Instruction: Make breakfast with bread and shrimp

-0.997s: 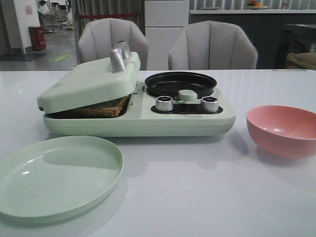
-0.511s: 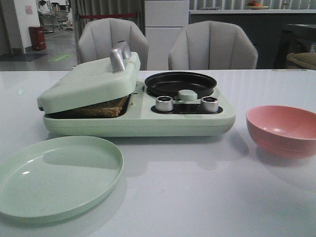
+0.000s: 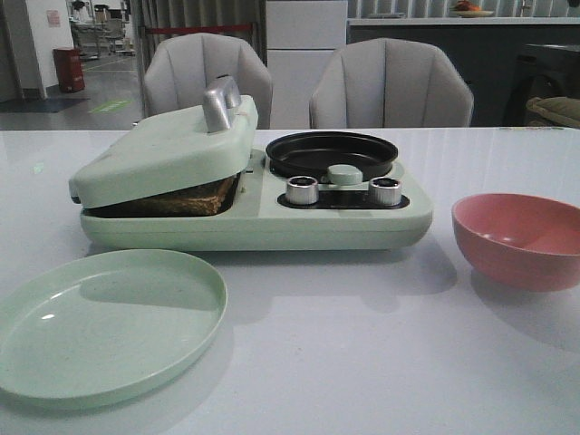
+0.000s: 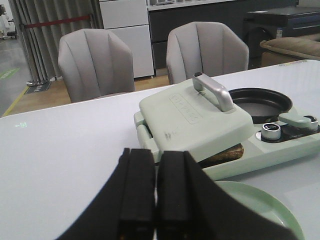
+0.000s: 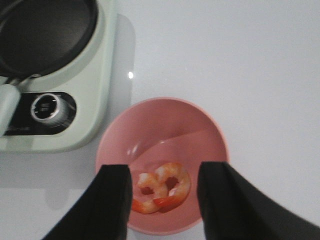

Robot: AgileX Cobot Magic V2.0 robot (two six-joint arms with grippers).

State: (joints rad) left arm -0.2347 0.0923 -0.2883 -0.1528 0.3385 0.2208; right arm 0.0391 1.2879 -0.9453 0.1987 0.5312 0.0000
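My right gripper point(image 5: 164, 185) hangs above the pink bowl point(image 5: 162, 132) with its two fingers spread wide apart, and it holds nothing. Between the fingers I see the shrimp point(image 5: 162, 192), a few curled orange-red pieces with whitish parts, lying on the bottom of this bowl. The bowl stands on the white table point(image 3: 381, 362), near the right end of the pale green breakfast maker point(image 3: 254, 222) but not touching it. My left gripper point(image 4: 156, 190) has its two black fingers pressed together, with nothing between them, and it is over the table near the green plate point(image 3: 104, 322). The bread point(image 3: 186, 199) is inside the left part of the breakfast maker, under the lid point(image 3: 163, 154), which rests tilted on it; only a brown edge of the bread shows in the gap. On the right part of the machine sits a round black pan point(image 3: 331, 152), and in front of it are two silver knobs point(image 3: 302, 190).
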